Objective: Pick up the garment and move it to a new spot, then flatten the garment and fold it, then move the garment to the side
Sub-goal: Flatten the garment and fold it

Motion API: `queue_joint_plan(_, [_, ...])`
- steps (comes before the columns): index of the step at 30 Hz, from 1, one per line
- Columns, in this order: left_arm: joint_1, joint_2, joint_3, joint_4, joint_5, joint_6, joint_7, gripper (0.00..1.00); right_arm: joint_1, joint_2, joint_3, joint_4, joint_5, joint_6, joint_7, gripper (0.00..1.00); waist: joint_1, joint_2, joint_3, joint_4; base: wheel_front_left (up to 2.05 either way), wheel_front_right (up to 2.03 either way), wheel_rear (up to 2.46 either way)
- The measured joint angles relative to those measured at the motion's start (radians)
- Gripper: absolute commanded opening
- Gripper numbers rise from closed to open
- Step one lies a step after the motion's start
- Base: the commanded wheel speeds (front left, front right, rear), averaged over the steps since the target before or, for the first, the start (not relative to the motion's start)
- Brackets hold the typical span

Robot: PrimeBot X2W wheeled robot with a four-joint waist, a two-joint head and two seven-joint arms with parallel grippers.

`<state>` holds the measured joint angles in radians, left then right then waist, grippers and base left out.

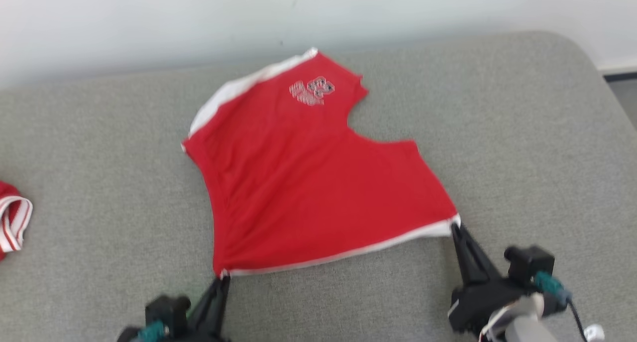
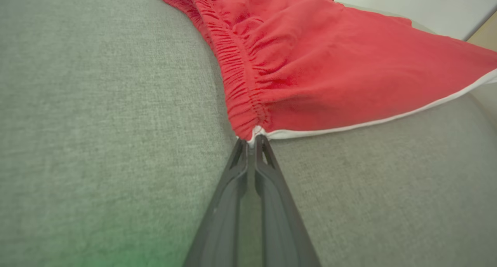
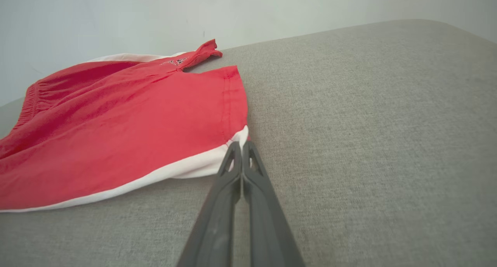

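Left gripper (image 2: 252, 140): your two dark fingers are pressed together on the near left corner of the red shorts (image 1: 308, 182), right where the gathered waistband (image 2: 237, 76) meets the white side stripe (image 1: 348, 255).
Right gripper (image 3: 241, 144): you have its fingers closed on the near right corner, pinching the white stripe at the end of the leg hem (image 3: 226, 103).
Shorts, position: they lie spread in the middle of the grey upholstered surface (image 1: 522, 133), and the near edge runs between your two grippers.
Shorts, shape: the cloth is mostly flat. You can see fine wrinkles fanning out from the left corner. A notch between the two legs opens on the far right side.
Far leg: its tip is curled up a little near the wall (image 1: 149, 13). A second white stripe runs along the far left edge.
Logo (image 1: 312, 90): you see a pale printed mark on the far leg; it is too blurred to read.
Other cloth: a red-and-white striped garment (image 1: 12, 217) sits at the left edge of your head view, well apart from the shorts.
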<state>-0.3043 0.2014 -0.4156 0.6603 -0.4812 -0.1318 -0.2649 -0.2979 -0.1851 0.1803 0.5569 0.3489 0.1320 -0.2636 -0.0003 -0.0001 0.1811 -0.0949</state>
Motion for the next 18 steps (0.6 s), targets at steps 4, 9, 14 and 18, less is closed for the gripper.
queue_joint_plan(4, [0.078, -0.005, -0.008, 0.000, -0.002, 0.000, -0.002, 0.00, 0.076, 0.017, -0.014, 0.004, -0.004, 0.000, 0.000, 0.00, 0.0000, 0.0000, -0.053, -0.001, 0.00, 0.00, 0.00])
queue_joint_plan(9, [0.163, -0.012, -0.005, 0.001, -0.008, 0.000, -0.001, 0.00, 0.160, 0.030, -0.030, 0.018, -0.016, 0.000, 0.000, 0.00, 0.0000, 0.0000, -0.121, -0.003, 0.00, 0.00, 0.00])
queue_joint_plan(14, [0.214, -0.014, 0.020, -0.006, -0.015, 0.000, 0.000, 0.00, 0.209, 0.045, -0.043, 0.027, -0.027, 0.000, 0.000, 0.00, 0.0001, -0.0001, -0.172, -0.005, 0.00, 0.00, 0.00])
queue_joint_plan(18, [0.264, -0.026, 0.064, -0.022, -0.029, 0.000, 0.002, 0.00, 0.251, 0.048, -0.038, 0.037, -0.043, 0.000, 0.000, 0.00, 0.0001, -0.0001, -0.203, -0.005, 0.00, 0.00, 0.00])
